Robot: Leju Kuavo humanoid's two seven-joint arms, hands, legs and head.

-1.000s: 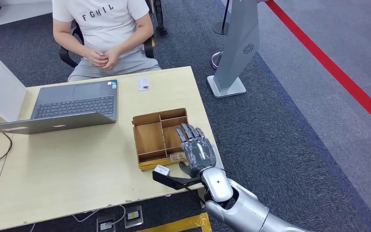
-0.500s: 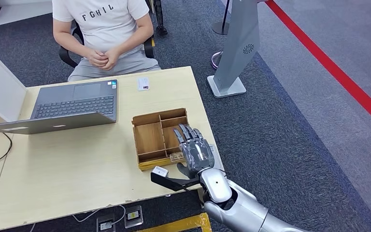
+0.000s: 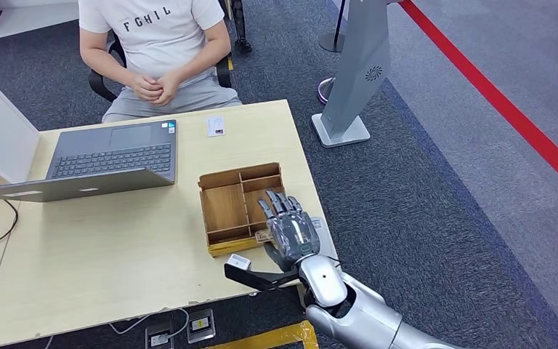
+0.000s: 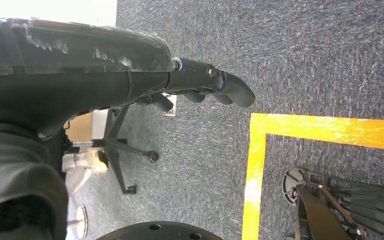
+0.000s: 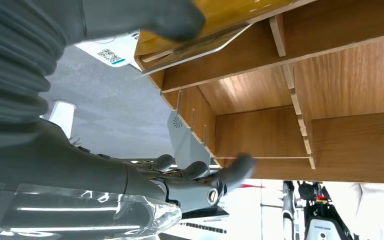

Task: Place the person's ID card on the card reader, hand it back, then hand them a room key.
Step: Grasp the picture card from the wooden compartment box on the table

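The white ID card lies on the desk's far edge, in front of the seated person. A wooden divided tray stands at mid desk, and tan room key cards lie in its near right compartment. My right hand hovers over that compartment with its fingers stretched out across the tray. In the right wrist view the thumb rests against a tilted key card at the tray's edge, while the fingers stay apart from it. My left hand hangs over the carpet and holds nothing.
An open grey laptop takes up the desk's left half. A white slip with a printed code lies by the tray at the desk's right edge. A grey floor stand rises to the right of the desk. The person's hands are clasped in their lap.
My right hand has drifted slightly left and toward me, lower over the tray's near right compartment. The ID card and the person have not moved.
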